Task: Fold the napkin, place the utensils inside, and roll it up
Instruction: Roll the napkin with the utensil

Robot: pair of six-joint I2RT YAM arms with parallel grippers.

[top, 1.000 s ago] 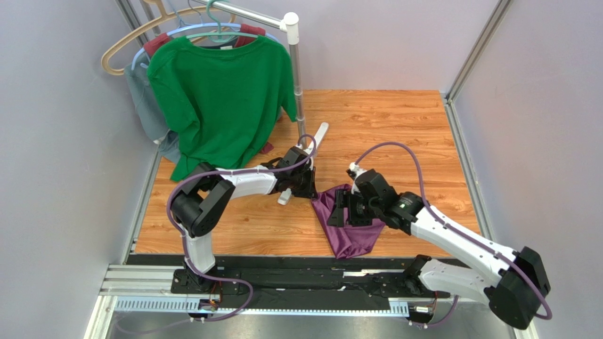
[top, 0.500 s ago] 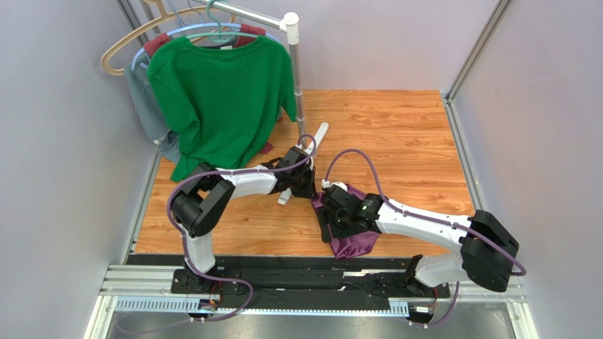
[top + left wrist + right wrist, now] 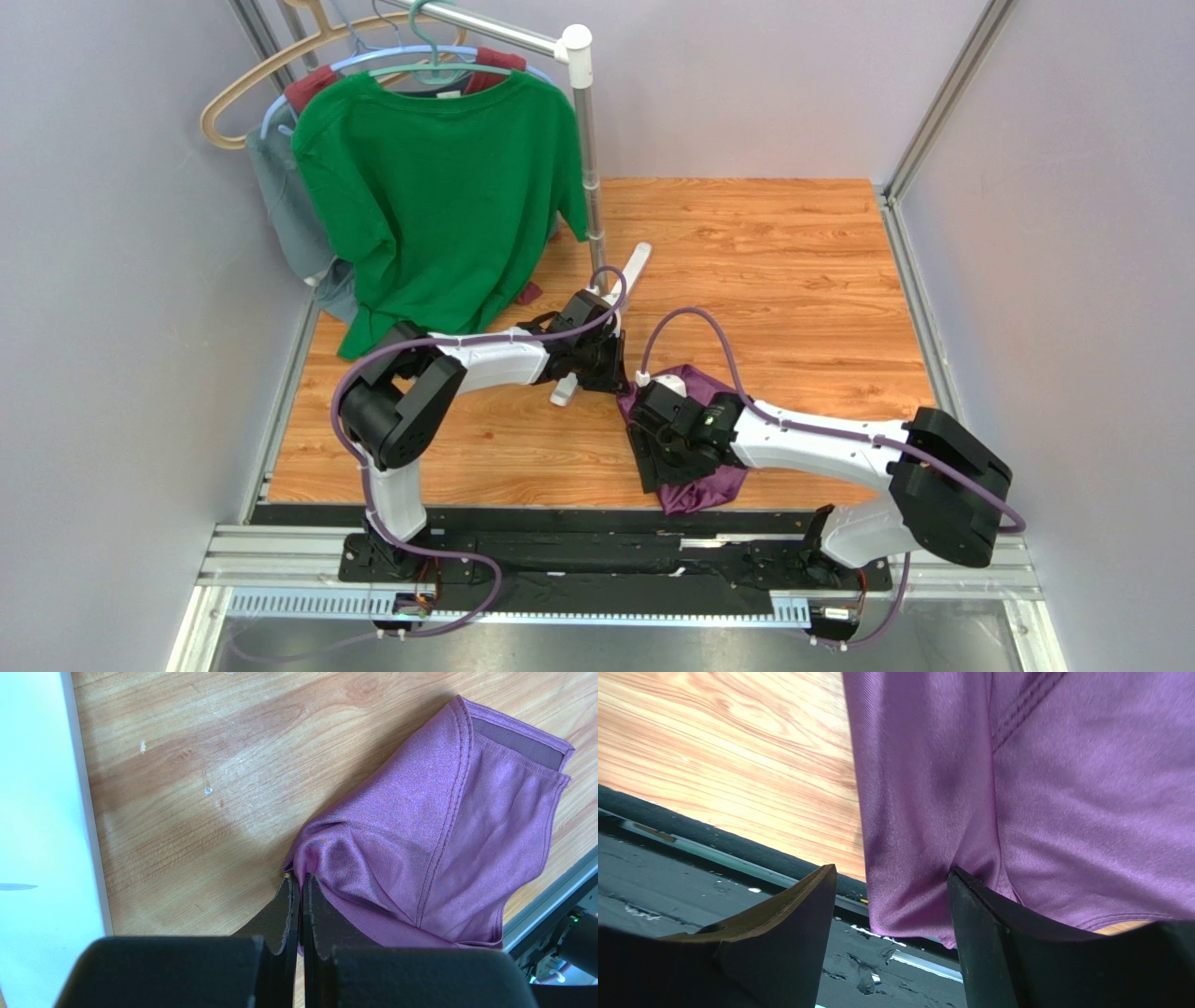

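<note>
The napkin (image 3: 706,490) is a crumpled purple cloth on the wooden table, reaching the near edge. In the left wrist view the napkin (image 3: 456,826) lies bunched with a stitched hem. My left gripper (image 3: 619,381) is shut, pinching the napkin's far-left corner (image 3: 298,879) on the table. My right gripper (image 3: 657,451) hovers low over the napkin's near-left part, open. In the right wrist view the open right gripper (image 3: 892,882) has the napkin's hanging edge (image 3: 913,847) between its jaws. No spoon is in view.
A green T-shirt (image 3: 435,182) hangs on a rack (image 3: 581,126) at the back left, with maroon and grey garments behind it. The rack's white foot (image 3: 634,266) runs beside my left gripper and shows in the left wrist view (image 3: 35,812). A black rail (image 3: 561,539) borders the near edge.
My right arm has swung left and drawn in, bringing its gripper over the napkin's near-left part. The napkin lies much as before. The left arm has not moved.
</note>
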